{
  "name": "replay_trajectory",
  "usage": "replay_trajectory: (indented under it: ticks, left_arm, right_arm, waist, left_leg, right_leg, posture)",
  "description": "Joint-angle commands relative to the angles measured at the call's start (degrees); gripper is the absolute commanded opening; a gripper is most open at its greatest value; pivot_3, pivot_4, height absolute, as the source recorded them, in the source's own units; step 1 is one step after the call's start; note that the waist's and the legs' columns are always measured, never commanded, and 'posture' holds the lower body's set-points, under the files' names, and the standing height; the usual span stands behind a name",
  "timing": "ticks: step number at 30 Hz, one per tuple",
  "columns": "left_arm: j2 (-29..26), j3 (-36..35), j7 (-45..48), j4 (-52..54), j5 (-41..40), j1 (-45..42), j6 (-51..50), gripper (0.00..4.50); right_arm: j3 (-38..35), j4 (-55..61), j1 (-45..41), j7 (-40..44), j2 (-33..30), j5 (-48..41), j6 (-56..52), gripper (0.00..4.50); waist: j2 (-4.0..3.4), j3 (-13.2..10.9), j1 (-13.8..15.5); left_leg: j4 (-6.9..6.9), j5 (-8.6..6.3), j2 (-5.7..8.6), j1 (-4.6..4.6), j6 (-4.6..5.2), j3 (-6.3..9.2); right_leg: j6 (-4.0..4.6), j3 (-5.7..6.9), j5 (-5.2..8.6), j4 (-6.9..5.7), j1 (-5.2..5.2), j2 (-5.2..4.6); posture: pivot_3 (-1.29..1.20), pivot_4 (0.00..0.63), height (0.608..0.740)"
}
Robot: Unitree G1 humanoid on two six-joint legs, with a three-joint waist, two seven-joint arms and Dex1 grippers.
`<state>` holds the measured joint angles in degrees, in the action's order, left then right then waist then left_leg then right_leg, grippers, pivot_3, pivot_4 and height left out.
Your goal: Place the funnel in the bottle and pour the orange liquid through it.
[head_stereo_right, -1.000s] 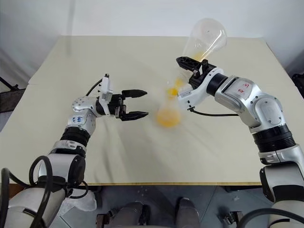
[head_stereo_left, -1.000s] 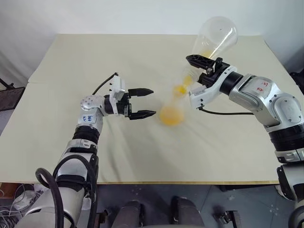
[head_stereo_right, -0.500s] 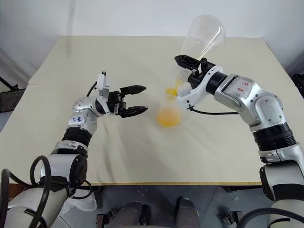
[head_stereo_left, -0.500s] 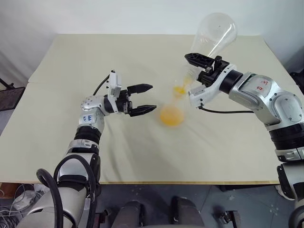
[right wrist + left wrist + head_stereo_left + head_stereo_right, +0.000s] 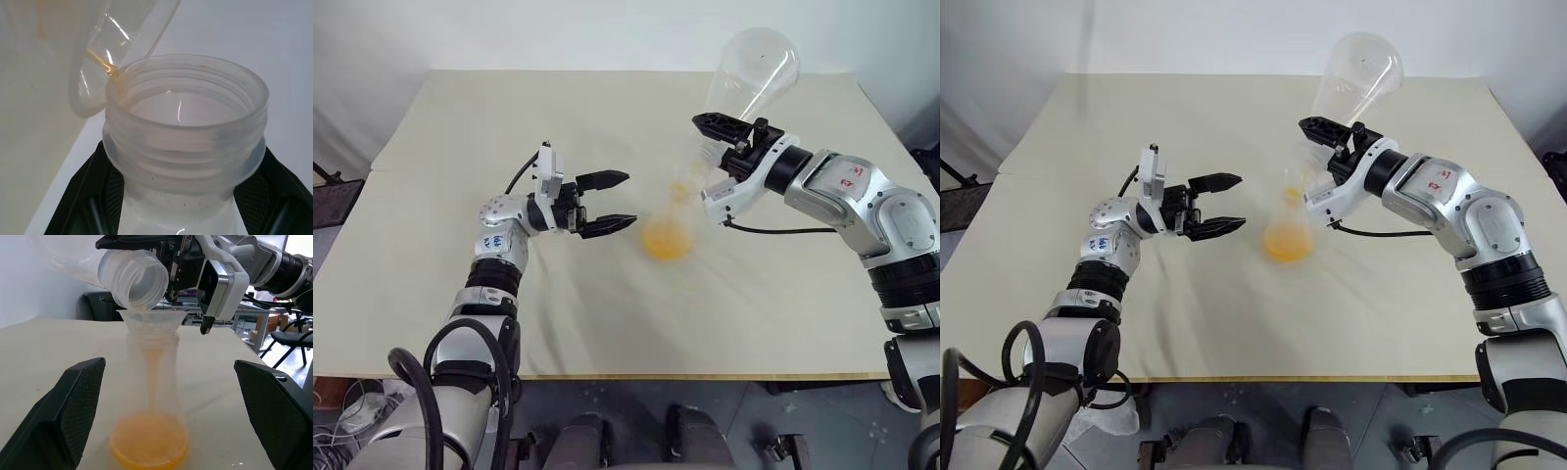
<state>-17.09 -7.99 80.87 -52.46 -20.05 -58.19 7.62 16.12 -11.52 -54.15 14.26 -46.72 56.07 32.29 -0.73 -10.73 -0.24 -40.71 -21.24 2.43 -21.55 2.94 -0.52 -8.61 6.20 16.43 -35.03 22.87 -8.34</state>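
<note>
Right gripper [image 5: 1324,138]: black two-finger pincer clamped on the threaded neck of an upended, wide-based clear plastic pouring flask [image 5: 751,73], its mouth held just above the small clear plastic funnel [image 5: 149,323] seated in the neck of the translucent colourless round-based bottle [image 5: 1288,227]; arm reaching in level from the right. Left gripper [image 5: 609,205]: fingers spread wide, holding nothing, pointing at the bottle from just beside it. Step judged: end of the pour, the bright orange liquid [image 5: 148,442] pooled in the bottle's base near table [image 5: 460,127] centre; next, righting the drained flask and setting it down clear.
</note>
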Motion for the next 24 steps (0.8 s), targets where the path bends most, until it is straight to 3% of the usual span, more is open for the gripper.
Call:
replay_trajectory:
  ticks: [1, 12, 19, 24]
  left_arm:
    - [-0.07, -0.67, 0.01, 1.93, -1.07, -0.33, 0.13, 4.50]
    - [0.05, -0.62, -0.11, 1.56, -0.86, -0.50, 0.47, 4.50]
    - [-0.14, -0.09, -1.20, -0.03, 0.63, -0.77, 2.26, 4.50]
    - [-0.10, 0.40, -4.70, -1.90, 2.54, -1.83, 4.12, 4.50]
  right_arm:
    - [-0.39, 0.69, -2.41, -1.85, -1.36, 0.64, 0.40, 2.55]
    - [-0.63, 0.97, -2.16, 0.14, -1.66, -1.69, 1.31, 2.55]
    - [-3.90, 3.06, 1.19, 4.98, 0.63, -10.74, -3.64, 2.55]
    - [-9.18, 7.85, 5.08, 10.52, 4.91, -21.26, -14.83, 2.55]
  waist:
    - [0.00, 0.00, -0.01]
    - [0.00, 0.00, -0.02]
    - [0.00, 0.00, 0.03]
    - [0.00, 0.00, 0.02]
  left_leg:
    - [0.00, 0.00, 0.00, 0.00, 0.00, 0.00]
    - [0.00, 0.00, 0.00, 0.00, 0.00, 0.00]
    - [0.00, 0.00, 0.00, 0.00, 0.00, 0.01]
    - [-0.01, 0.00, -0.02, 0.00, 0.00, -0.01]
  right_leg:
    - [0.00, 0.00, 0.00, 0.00, 0.00, 0.00]
    - [0.00, 0.00, 0.00, 0.00, 0.00, 0.00]
    - [0.00, 0.01, 0.00, -0.01, 0.00, 0.00]
    - [0.00, 0.04, 0.00, -0.01, 0.00, 0.00]
  posture:
    - [0.00, 0.150, 0.740]
    - [0.00, 0.150, 0.740]
    - [0.00, 0.150, 0.740]
    - [0.00, 0.150, 0.740]
